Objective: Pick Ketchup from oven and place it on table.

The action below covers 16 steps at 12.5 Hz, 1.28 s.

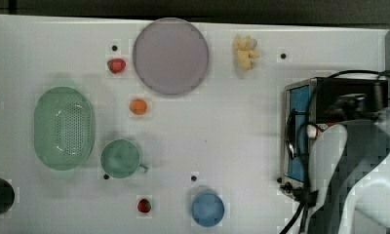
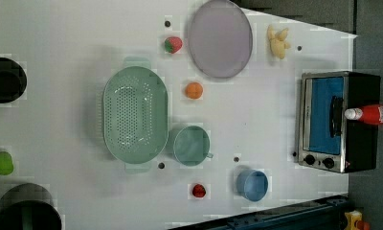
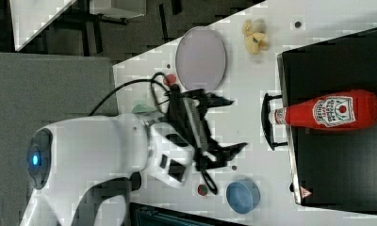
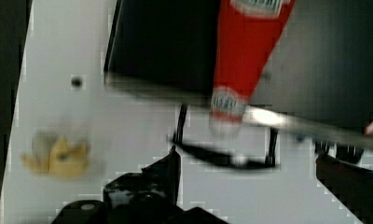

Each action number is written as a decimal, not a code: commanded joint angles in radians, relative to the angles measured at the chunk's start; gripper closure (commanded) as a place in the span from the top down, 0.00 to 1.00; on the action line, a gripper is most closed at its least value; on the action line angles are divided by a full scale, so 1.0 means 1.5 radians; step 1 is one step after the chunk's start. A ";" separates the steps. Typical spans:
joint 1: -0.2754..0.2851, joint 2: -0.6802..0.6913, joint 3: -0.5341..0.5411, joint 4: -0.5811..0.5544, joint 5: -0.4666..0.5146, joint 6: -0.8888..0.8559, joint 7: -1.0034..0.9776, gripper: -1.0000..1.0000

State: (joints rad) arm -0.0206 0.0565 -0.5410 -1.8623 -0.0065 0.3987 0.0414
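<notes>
From my station the pincer (image 3: 226,125) is nearest: in the right view its two dark fingers are spread wide with nothing between them, hanging over the desk (image 1: 232,126) short of the oven (image 2: 338,120) door. Just past it, the Ketchup (image 3: 328,111) lies on its side across the oven's black top, white cap poking out over the door handle, red body tapering to the cap, a white-and-red label around the middle. In the wrist view the Ketchup (image 4: 245,56) runs down across the dark oven top with its cap end blurred over the silver front edge, and I think the fingers are apart from it, though the blur there makes that hard to judge. The oven stands at the left view's right edge, its blue-tinted door shut and its small knobs toward the left view's bottom. Farther out across the desk, the blue cup (image 1: 207,208) looks empty, as do the green mug (image 1: 121,158) and the perforated green colander (image 1: 65,127) beside it. The grey plate (image 1: 170,56) has nothing on it. Two strawberries (image 1: 116,65), an orange fruit (image 1: 138,107) and a yellow soft toy (image 1: 245,51) lie loose on the desk.
</notes>
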 commanded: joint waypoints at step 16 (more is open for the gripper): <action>-0.091 0.247 -0.046 0.053 0.125 0.165 -0.001 1.00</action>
State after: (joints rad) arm -0.1549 0.4172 -0.5981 -1.7910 0.1541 0.6353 0.0434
